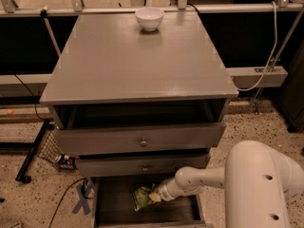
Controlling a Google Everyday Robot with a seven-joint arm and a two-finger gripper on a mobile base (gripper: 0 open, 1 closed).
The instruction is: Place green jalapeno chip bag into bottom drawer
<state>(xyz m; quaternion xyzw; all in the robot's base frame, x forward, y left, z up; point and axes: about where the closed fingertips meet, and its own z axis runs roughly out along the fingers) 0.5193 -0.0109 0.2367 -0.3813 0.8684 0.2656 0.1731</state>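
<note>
The green jalapeno chip bag is low in the pulled-out bottom drawer, over its dark floor, left of centre. My gripper reaches in from the right on a white arm and is at the bag's right edge, touching it. The drawer's grey side walls flank the bag. Whether the bag rests on the floor or hangs just above it cannot be told.
A white bowl stands at the back of the grey cabinet top. Two wider drawer fronts with round knobs hang above the bottom drawer. My white arm housing fills the lower right. A blue tape cross and cables lie on the floor at the left.
</note>
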